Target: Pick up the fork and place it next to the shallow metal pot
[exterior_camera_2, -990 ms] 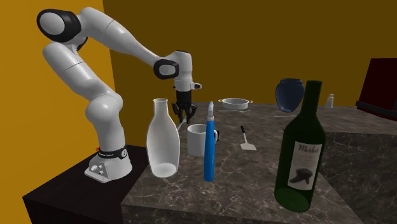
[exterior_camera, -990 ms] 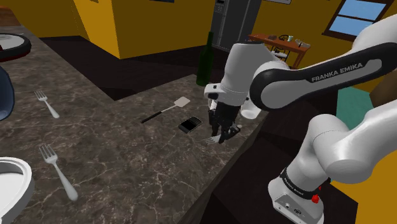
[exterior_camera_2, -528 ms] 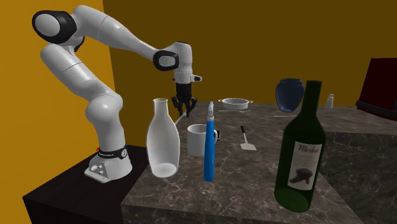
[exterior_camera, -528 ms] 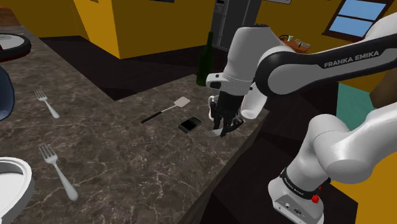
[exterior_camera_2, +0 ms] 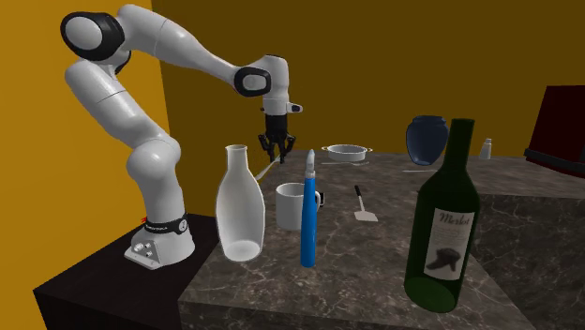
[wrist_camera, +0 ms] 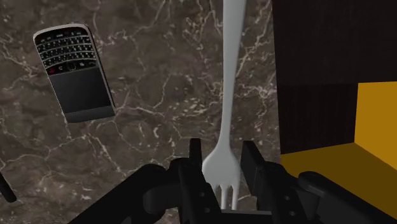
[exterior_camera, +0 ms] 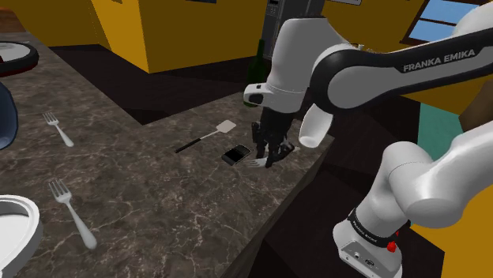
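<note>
My gripper (exterior_camera: 269,152) is shut on a pale fork (exterior_camera: 255,163) and holds it a little above the dark marble counter (exterior_camera: 158,189), near the counter's edge by the stand. In the wrist view the fork (wrist_camera: 227,95) is clasped near its head between the two black fingers (wrist_camera: 251,159), and its handle points away from the hand over the marble. The shallow metal pot (exterior_camera_2: 347,152) stands farther back on the counter in the second exterior view, to the right of the gripper (exterior_camera_2: 275,150).
Beside the gripper lie a black phone (exterior_camera: 235,154) and a spatula (exterior_camera: 207,136). Two more forks (exterior_camera: 57,126) (exterior_camera: 71,212) and a white dish (exterior_camera: 16,229) lie at the shoulder view's left. A carafe (exterior_camera_2: 239,206), mug (exterior_camera_2: 292,206), wine bottle (exterior_camera_2: 448,220) and blue vase (exterior_camera_2: 429,139) stand around.
The gripper has risen from the counter's edge with the fork in it and shifted toward the shoulder view's left, over the phone's side.
</note>
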`<state>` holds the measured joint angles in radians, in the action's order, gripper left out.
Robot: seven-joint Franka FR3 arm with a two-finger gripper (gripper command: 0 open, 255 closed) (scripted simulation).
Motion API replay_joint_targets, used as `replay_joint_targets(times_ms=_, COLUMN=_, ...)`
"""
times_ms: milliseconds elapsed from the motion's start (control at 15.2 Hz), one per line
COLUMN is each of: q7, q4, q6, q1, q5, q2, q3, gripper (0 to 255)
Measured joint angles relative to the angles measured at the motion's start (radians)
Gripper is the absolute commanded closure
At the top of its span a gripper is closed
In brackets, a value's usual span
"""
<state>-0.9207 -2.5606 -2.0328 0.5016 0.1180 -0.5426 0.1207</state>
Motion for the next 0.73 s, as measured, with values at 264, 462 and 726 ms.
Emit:
replay_joint_targets(times_ms=264, q7=0.08, q4=0.117, q6=-0.017, q1=0.022, q5=0.012, q2=0.128, q3=0.063, gripper=255)
replay_joint_targets(times_ms=462, q7=0.137, q4=0.21, q6=-0.036, q1=0.031, q5=0.005, q2=0.237, q3=0.104, gripper=255)
replay_joint_targets(times_ms=726, q7=0.221, q4=0.335, q6=-0.037, q1=0.048, q5=-0.017, q2=0.359, q3=0.156, gripper=255)
